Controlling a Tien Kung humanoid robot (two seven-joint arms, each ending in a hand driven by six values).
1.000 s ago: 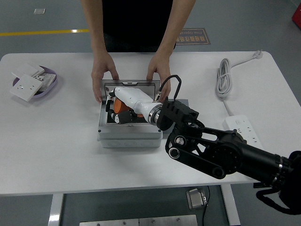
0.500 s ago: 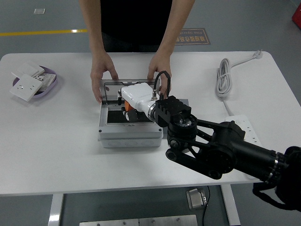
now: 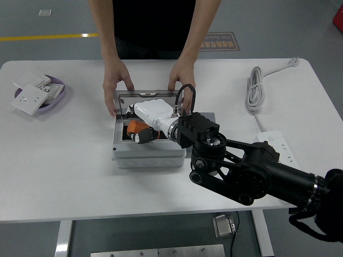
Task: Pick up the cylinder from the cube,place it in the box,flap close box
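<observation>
Since the earlier frames the right hand [image 3: 146, 127] has shifted slightly left inside the box [image 3: 147, 155] and dropped lower, so its black and white fingers [image 3: 138, 131] show again under the white palm shell. Its black arm [image 3: 252, 174] comes in from the near right, crossing the table [image 3: 64, 171].

Whether the fingers are curled or spread I cannot tell; they are bunched under the shell against the box's dark floor. The orange cylinder is visible at the fingers, over the box's opening, and the grey cube is partly visible just right of the box, behind the hand. My judgement is that the placing step is in hand. To do it well, the hand should let go low over the floor, then lift straight up and clear the rim before any push on the flap [image 3: 147, 96], which stands up along the far edge.

Beyond the box, the person's hands [image 3: 119, 85] rest at the far corners, steadying the flap, so the closing sweep should stay clear of them.

Far left, a purple dish [image 3: 58, 91] holds white switch plates [image 3: 30, 99]. At right lie a power strip [image 3: 276, 147] and, farther, its coiled cable [image 3: 256, 91]. The left arm is not in view.
</observation>
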